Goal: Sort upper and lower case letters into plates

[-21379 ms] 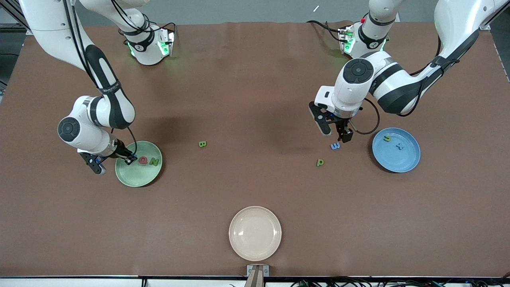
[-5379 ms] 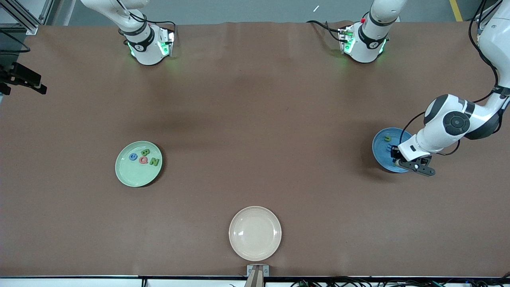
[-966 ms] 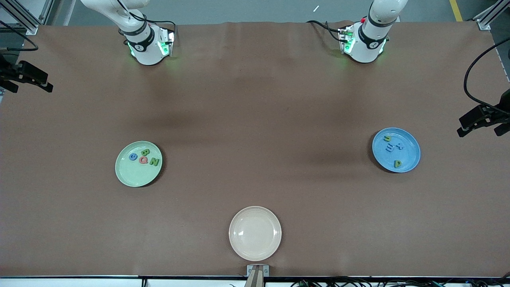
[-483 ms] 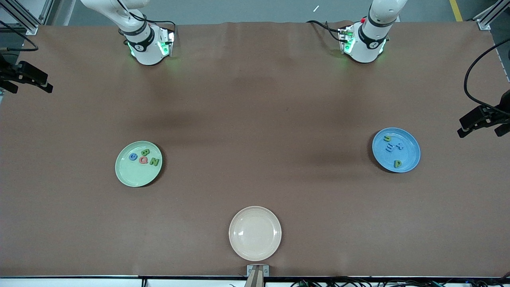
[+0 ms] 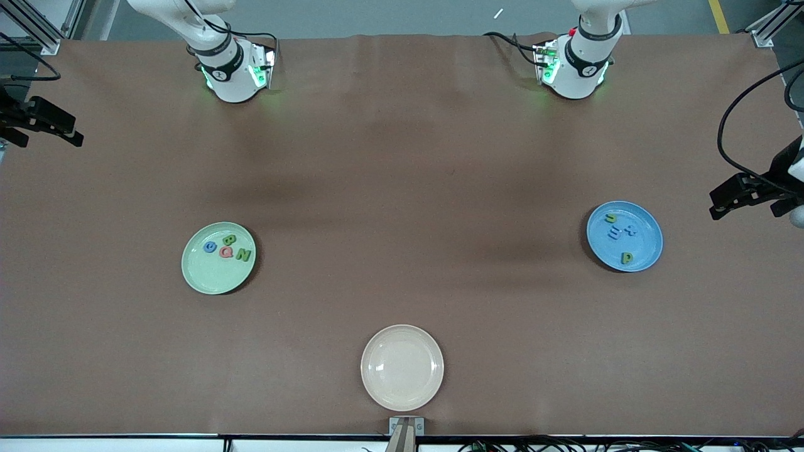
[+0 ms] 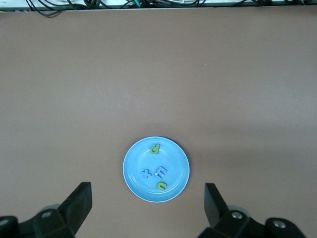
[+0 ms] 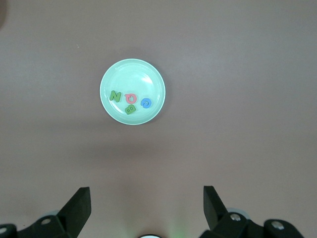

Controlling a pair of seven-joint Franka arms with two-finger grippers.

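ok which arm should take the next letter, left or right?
Neither. No letter lies loose: G, B, Q, N sit in the green plate, n, x, m, p in the blue plate. Left gripper and right gripper hang open at the table ends.

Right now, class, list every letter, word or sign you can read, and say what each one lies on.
"G", "B", "Q", "N": toy letters in the pale green plate.
"n", "m", "x", "p": toy letters in the blue plate.
Cream plate: no text.
No printed words, brands or numbers are readable anywhere.
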